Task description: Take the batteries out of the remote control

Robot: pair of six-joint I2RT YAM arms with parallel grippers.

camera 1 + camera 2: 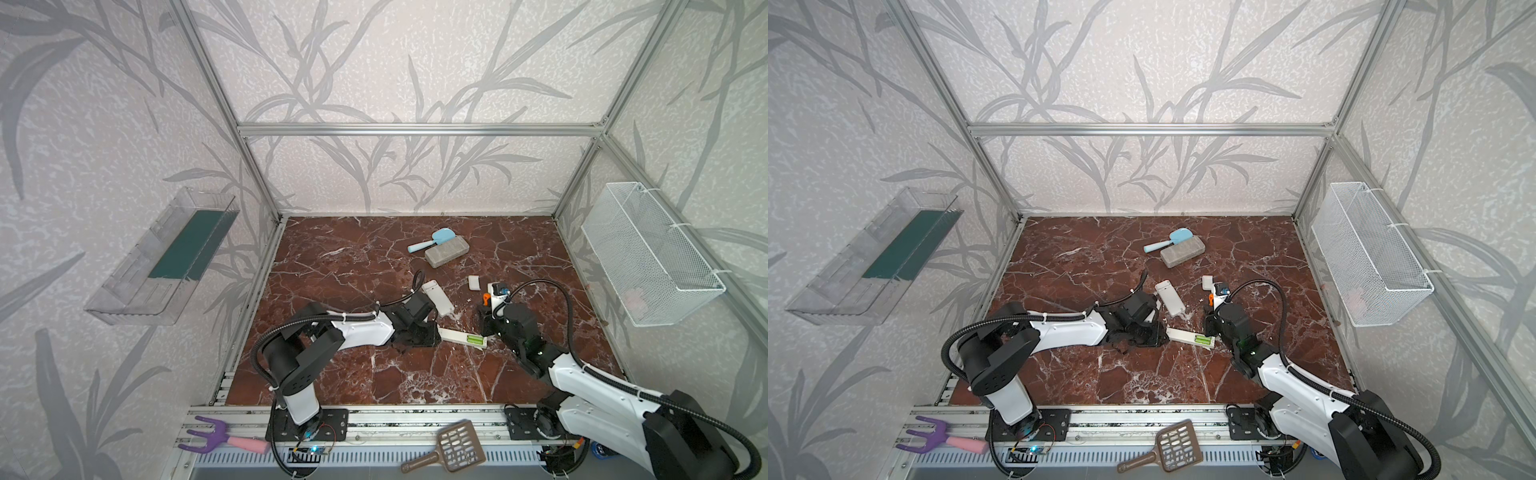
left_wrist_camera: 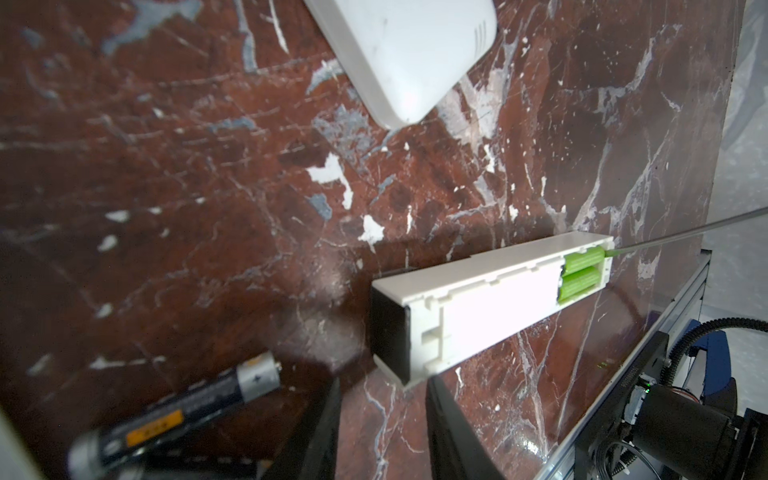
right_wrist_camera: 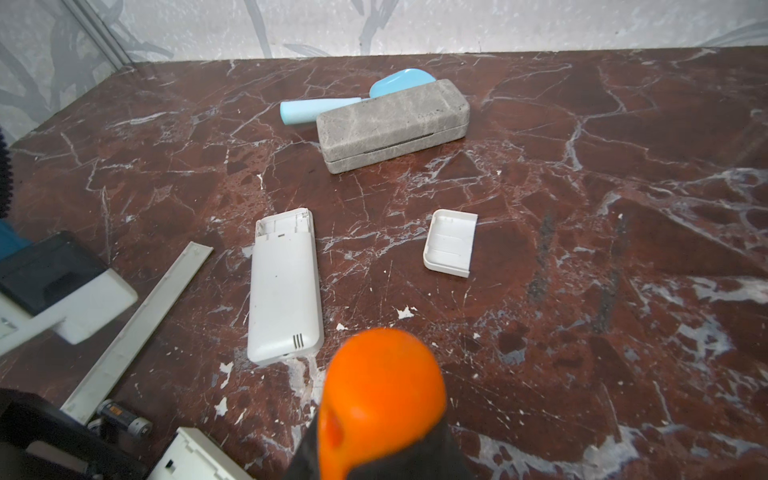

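Orange screwdriver (image 3: 382, 382) handle sits clamped in the right gripper (image 3: 376, 451). Two lime-green batteries (image 2: 582, 274) lie in the boxy white remote (image 2: 478, 307); a dark, silver-capped battery (image 2: 187, 411) rests on the marbled table (image 2: 166, 166). The left gripper (image 2: 384, 399) stands open at the remote's end.

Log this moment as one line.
left pincer: open at remote end | right pincer: gripping screwdriver, tip at green batteries | dark battery: on table

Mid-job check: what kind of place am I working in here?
Probably a staged robot test cell, not a real room: an aluminium frame boxes in a marble-patterned tabletop, leaf-print wall panels line it, and the arms' bases are bolted to a slotted rail at the front.
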